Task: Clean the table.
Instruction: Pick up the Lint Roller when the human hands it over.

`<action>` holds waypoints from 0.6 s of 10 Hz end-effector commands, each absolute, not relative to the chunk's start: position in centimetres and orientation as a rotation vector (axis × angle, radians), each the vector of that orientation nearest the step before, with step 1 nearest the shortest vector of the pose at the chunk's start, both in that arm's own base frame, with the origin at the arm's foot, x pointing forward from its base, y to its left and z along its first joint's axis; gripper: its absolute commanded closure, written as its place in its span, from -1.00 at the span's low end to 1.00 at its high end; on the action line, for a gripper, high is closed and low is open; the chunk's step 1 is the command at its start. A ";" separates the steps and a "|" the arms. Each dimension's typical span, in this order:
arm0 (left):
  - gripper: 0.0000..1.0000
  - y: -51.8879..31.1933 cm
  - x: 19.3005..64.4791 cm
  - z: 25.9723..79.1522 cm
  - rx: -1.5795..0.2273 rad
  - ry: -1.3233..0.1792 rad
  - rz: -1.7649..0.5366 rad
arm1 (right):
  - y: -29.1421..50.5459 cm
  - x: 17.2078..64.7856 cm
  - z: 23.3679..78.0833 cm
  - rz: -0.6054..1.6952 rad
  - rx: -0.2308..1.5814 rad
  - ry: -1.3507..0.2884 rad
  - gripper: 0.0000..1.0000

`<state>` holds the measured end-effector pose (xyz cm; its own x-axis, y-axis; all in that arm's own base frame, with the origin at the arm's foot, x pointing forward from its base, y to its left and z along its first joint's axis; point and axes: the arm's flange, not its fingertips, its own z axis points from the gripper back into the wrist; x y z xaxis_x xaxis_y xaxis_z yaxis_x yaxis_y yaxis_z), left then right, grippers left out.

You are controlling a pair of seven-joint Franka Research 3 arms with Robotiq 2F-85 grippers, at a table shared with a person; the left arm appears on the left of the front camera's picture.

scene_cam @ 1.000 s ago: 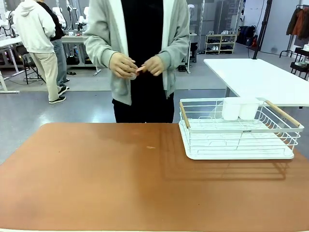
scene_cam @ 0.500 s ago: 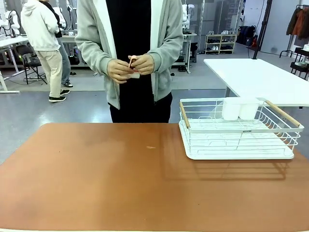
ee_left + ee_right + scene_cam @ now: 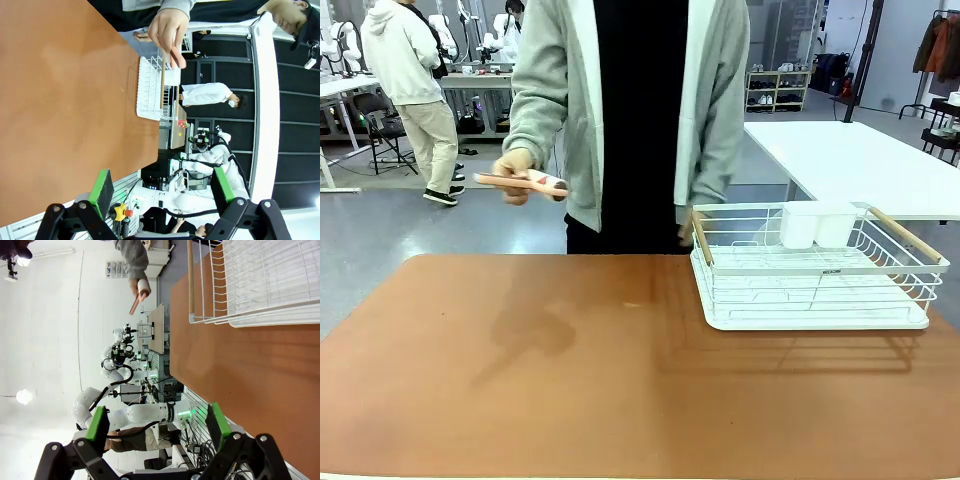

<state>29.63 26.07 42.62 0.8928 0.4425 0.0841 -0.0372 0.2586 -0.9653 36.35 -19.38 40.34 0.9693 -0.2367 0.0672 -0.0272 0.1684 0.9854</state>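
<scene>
The reddish-brown table (image 3: 570, 390) spans the front view, with a small pale speck (image 3: 633, 304) near its middle. A person in a grey cardigan stands at the far edge, one hand (image 3: 517, 170) holding a pink stick-like thing and something small and white (image 3: 532, 181) over the table's far left. That hand (image 3: 167, 27) also appears in the left wrist view, and small (image 3: 138, 290) in the right wrist view. My left gripper (image 3: 162, 187) is open above the table with nothing between its green pads. My right gripper (image 3: 157, 425) is open too, near the rack.
A white wire dish rack (image 3: 815, 265) with wooden handles and a white cup holder (image 3: 817, 224) stands on the table's far right. A white-topped table (image 3: 860, 160) lies beyond it. Other people stand far off at the back left.
The person has stepped closer and moved one hand, holding the pink thing, out over the table's left; the other hand has dropped beside the rack.
</scene>
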 end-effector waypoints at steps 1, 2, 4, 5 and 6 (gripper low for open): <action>-1.00 26.2 29.2 42.8 -1.279 -0.381 0.306 | -19.2 36.1 40.7 -0.140 1.400 -0.228 -1.00; -1.00 26.2 29.2 42.8 -1.279 -0.381 0.306 | -19.2 36.1 40.7 -0.140 1.400 -0.228 -1.00; -1.00 26.2 29.2 42.8 -1.279 -0.381 0.306 | -19.2 36.1 40.7 -0.140 1.400 -0.228 -1.00; -1.00 26.2 29.2 42.8 -1.279 -0.381 0.306 | -19.2 36.1 40.7 -0.140 1.400 -0.228 -1.00; -1.00 26.2 29.2 42.8 -1.279 -0.381 0.306 | -19.2 36.1 40.7 -0.140 1.400 -0.228 -1.00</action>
<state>29.63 26.07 42.62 0.8928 0.4425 0.0842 -0.0371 0.2586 -0.9653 36.34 -19.39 40.34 0.9692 -0.2369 0.0671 -0.0271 0.1684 0.9853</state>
